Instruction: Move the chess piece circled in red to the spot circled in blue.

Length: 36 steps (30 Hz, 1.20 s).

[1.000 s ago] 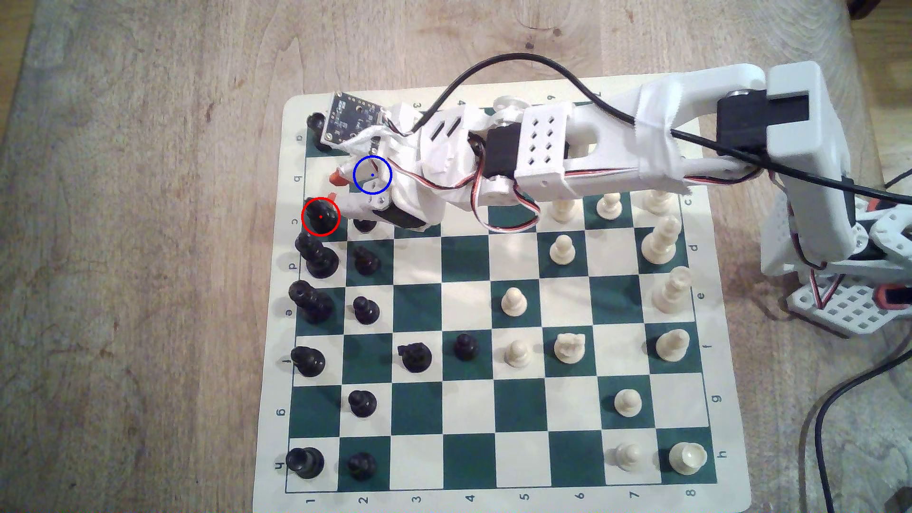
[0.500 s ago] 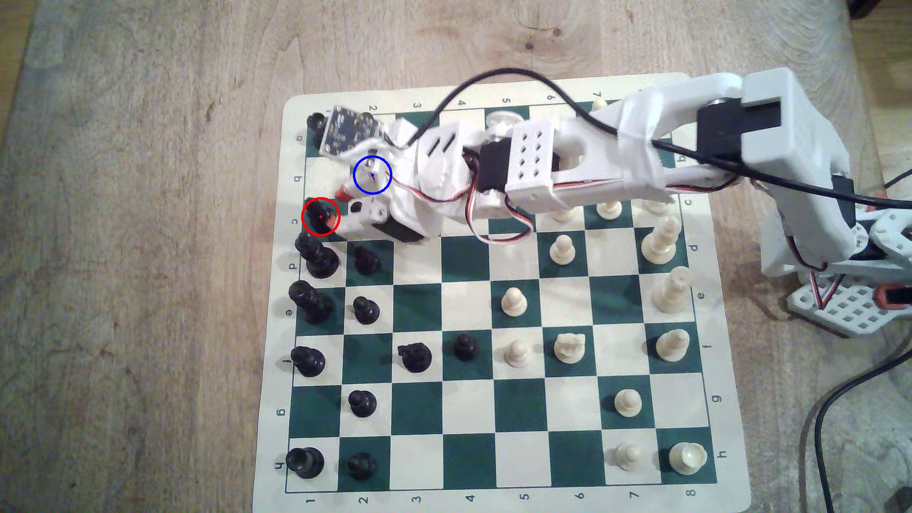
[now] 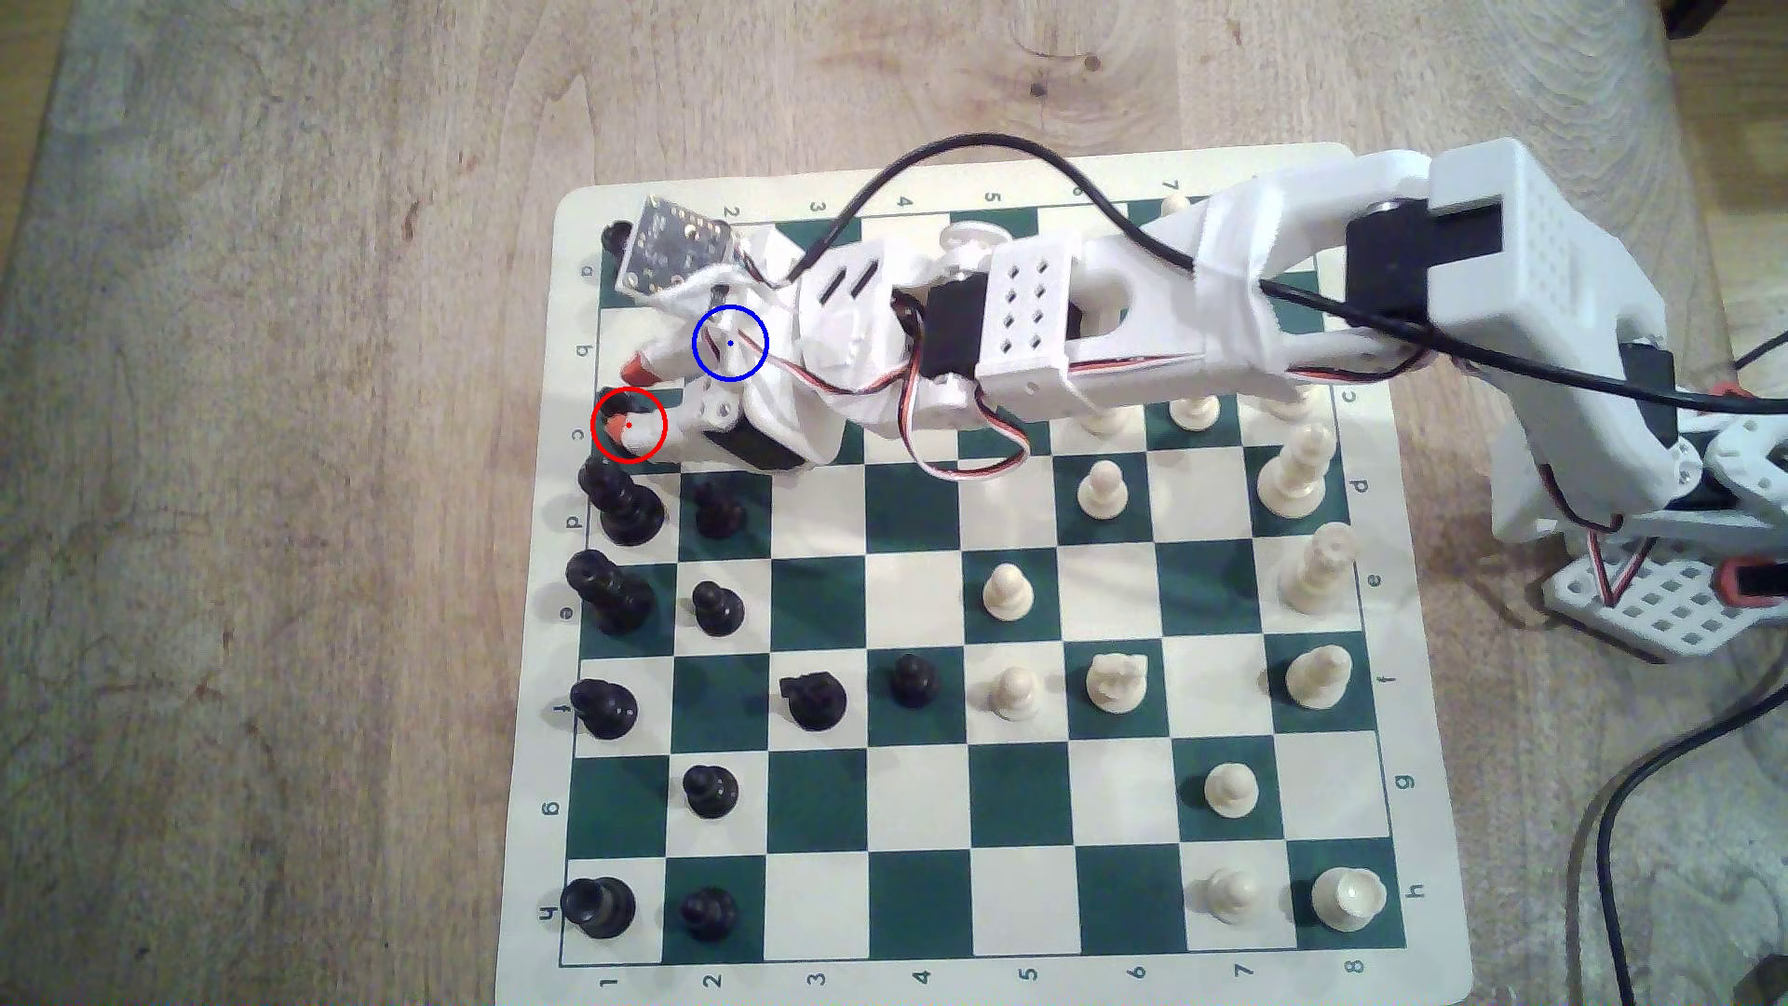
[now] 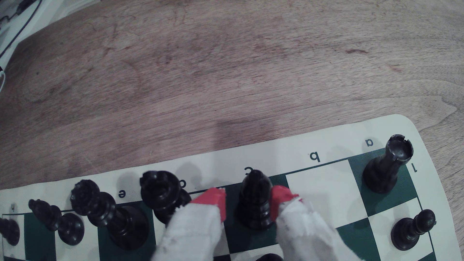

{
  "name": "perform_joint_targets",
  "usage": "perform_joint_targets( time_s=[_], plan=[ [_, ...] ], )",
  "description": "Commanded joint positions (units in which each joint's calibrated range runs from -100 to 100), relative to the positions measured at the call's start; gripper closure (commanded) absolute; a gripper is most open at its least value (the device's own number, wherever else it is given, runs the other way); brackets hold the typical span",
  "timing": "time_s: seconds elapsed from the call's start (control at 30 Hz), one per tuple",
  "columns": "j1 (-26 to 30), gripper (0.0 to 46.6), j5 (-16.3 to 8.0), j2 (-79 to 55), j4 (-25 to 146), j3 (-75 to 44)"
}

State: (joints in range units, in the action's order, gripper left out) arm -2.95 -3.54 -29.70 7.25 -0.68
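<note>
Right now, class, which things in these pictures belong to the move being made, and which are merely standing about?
In the job:
- bishop, standing between the open gripper's red tips
- blue-ringed spot, hidden under the arm

Standing about:
- black rook
- black pawn
- white pieces
- cable

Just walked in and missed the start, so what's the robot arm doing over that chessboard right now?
The arm is going for the black bishop at the board's c1 corner area, marked by the red ring. Its hand is open, one red-tipped finger on each side of the piece, which stands upright on its green square. Nothing is lifted yet. The blue-ringed target square lies under the arm in the exterior view.
</note>
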Motion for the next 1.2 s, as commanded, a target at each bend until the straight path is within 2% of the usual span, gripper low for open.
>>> perform_joint_targets(
  time_s=[0.0, 0.73, 1.07, 1.17],
  plan=[
    [-0.22, 37.2, -0.20, 1.52, -1.19, -6.76],
    [-0.53, 37.0, -0.20, -3.57, -2.42, -12.11],
    [-0.45, 39.5, -0.24, -3.74, -2.50, -12.11],
    [-0.37, 41.5, -0.24, -3.74, -2.50, -12.11]
  ],
)
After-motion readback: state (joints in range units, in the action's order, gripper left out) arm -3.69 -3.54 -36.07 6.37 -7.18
